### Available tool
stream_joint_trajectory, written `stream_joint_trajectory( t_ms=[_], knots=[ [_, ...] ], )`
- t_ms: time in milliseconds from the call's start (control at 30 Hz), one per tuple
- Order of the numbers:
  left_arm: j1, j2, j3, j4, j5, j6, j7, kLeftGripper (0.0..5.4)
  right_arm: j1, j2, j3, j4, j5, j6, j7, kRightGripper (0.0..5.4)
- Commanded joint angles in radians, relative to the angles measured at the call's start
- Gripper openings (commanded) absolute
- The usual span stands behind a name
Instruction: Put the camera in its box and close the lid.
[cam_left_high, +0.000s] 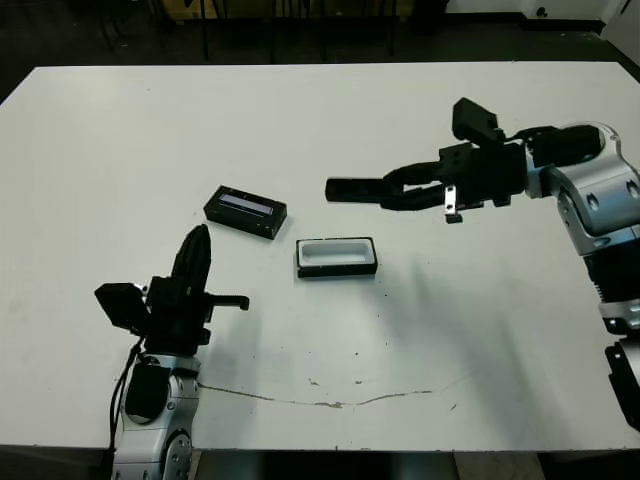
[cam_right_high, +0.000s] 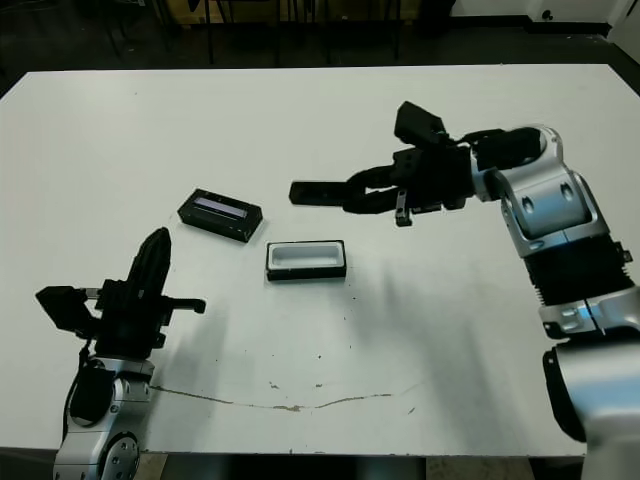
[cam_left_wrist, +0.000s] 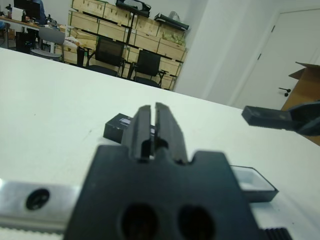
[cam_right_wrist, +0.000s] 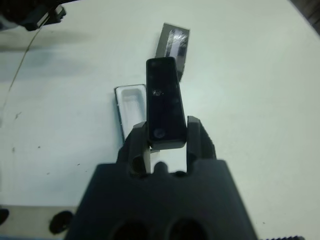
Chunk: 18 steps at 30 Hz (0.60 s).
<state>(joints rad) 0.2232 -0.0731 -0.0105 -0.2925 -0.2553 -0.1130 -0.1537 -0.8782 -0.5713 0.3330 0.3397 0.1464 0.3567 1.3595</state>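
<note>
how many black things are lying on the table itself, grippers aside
2: the lid lies toward the robot's left, and the open box beside it. The camera is off the table, held in the right gripper.

Bright, even light falls from above; the table (cam_left_high: 320, 120) is nearly washed out white. Soft faint shadows lie under the right arm (cam_left_high: 590, 190) and box (cam_left_high: 337, 257). In both wrist views the near gripper body is blurred, perhaps from closeness.

white table (cam_left_high: 400, 130) w/ thin crack line (cam_left_high: 330, 402) near its front edge; beyond the table: wooden crates (cam_left_wrist: 100, 25), two black chairs (cam_left_wrist: 125, 57), white door (cam_left_wrist: 295, 55)
</note>
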Motion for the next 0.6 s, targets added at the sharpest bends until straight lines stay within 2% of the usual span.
stream_joint_trajectory(
  t_ms=[33,333,433,600],
  knots=[
    [0.005,0.007,-0.002,0.003,0.012,0.023,0.014,0.00,-0.014,0.007,0.032,0.018,-0.035,-0.024,0.024,0.48],
    [0.007,0.003,-0.008,-0.014,-0.007,0.049,0.023,0.00,-0.011,0.016,0.083,-0.014,-0.133,0.017,-0.013,0.48],
    [0.006,0.008,-0.012,-0.010,0.015,0.035,0.024,0.00,-0.010,0.015,0.103,-0.031,-0.174,0.010,-0.028,0.48],
    [0.007,0.006,-0.011,-0.013,0.016,0.042,0.028,0.00,-0.014,0.031,0.116,-0.006,-0.192,0.008,-0.015,0.48]
  ],
)
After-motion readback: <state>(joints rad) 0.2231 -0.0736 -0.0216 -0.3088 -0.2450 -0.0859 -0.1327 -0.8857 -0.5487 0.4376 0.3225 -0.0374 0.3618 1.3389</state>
